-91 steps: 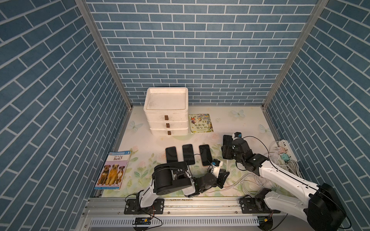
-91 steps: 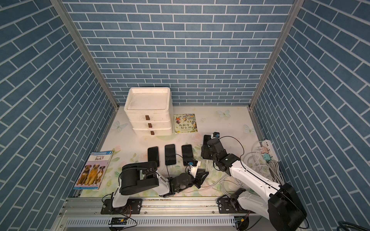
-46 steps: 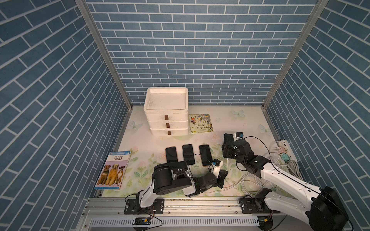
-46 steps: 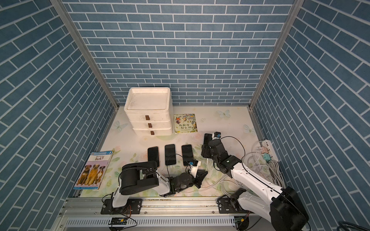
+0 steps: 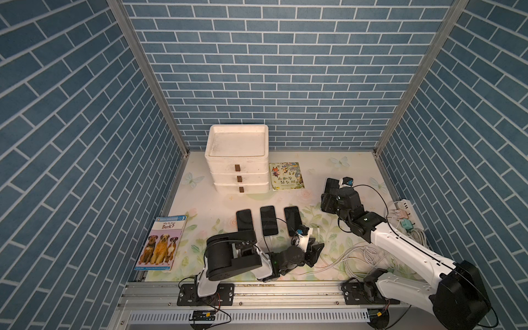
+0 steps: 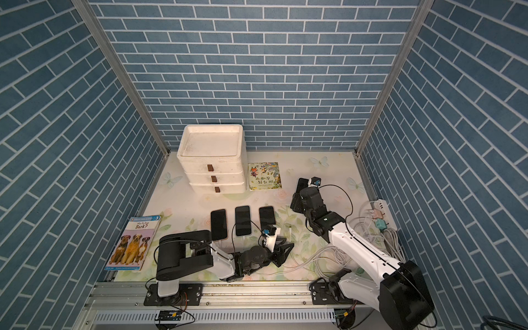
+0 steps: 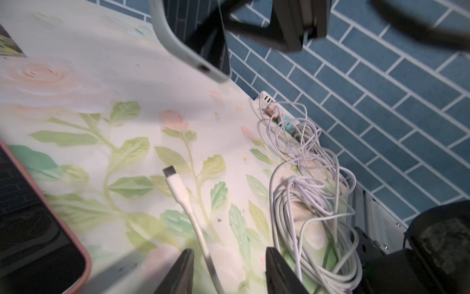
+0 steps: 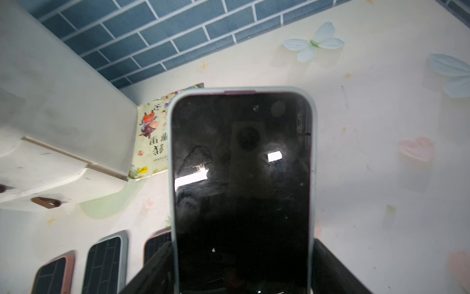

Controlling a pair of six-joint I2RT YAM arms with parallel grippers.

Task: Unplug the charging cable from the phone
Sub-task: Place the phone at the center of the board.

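My right gripper [image 8: 241, 267] is shut on the phone [image 8: 241, 178], a dark-screened handset in a pale grey-green case. It holds the phone by its sides, off the table, at the right [image 5: 331, 184]. The left wrist view shows the phone's bottom edge [image 7: 203, 68] with nothing in the port. The white charging cable [image 7: 175, 182] lies loose on the floral mat, its plug free; both top views show it [image 5: 318, 230] [image 6: 290, 228]. My left gripper [image 7: 229, 254] is low over the mat [image 5: 314, 251], open, with the cable running between its fingers untouched.
Three more phones [image 5: 268, 220] lie side by side mid-table. White drawers [image 5: 238, 160] and a picture booklet [image 5: 286, 175] are at the back, a dog book [image 5: 161, 243] at the left. A power strip [image 5: 404, 211] and coiled white cables [image 5: 368, 257] fill the right front.
My left gripper has opened and let go of the cable, which now rests on the mat. The right gripper has carried the phone slightly farther back.
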